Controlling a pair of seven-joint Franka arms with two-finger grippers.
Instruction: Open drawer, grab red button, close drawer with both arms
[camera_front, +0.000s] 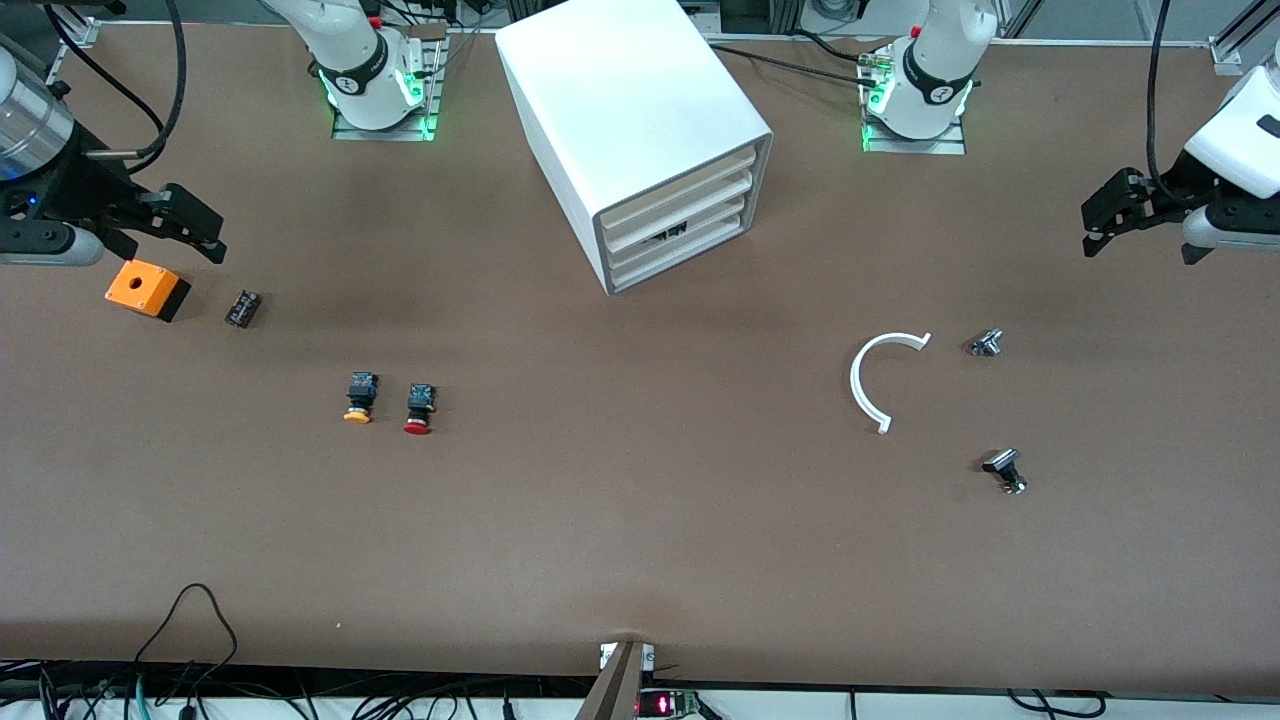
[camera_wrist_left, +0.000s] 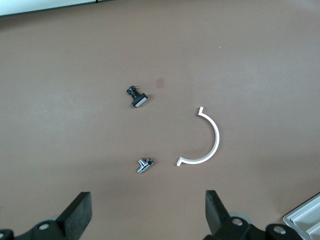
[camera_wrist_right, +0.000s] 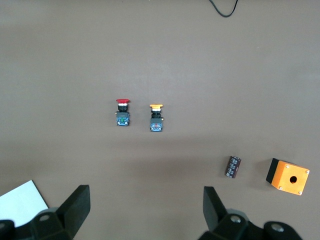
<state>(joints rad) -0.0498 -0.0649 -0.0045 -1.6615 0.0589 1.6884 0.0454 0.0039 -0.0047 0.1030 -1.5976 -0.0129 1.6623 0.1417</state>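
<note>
The white cabinet (camera_front: 620, 110) stands at the table's middle, near the robots' bases. Its three white drawers (camera_front: 680, 215) all sit pushed in. The red-capped button (camera_front: 418, 408) lies on the bare table, toward the right arm's end and nearer the front camera than the cabinet; it also shows in the right wrist view (camera_wrist_right: 122, 111). My right gripper (camera_front: 205, 232) is open and empty, above the table near the orange box; its open fingers frame bare table in its wrist view (camera_wrist_right: 146, 207). My left gripper (camera_front: 1095, 225) is open and empty at the left arm's end (camera_wrist_left: 148, 210).
An orange-yellow-capped button (camera_front: 359, 398) lies beside the red one. An orange box with a hole (camera_front: 146, 289) and a small black part (camera_front: 242, 308) lie under the right gripper. A white arc (camera_front: 885, 375) and two small metal parts (camera_front: 986, 343) (camera_front: 1005, 470) lie near the left gripper.
</note>
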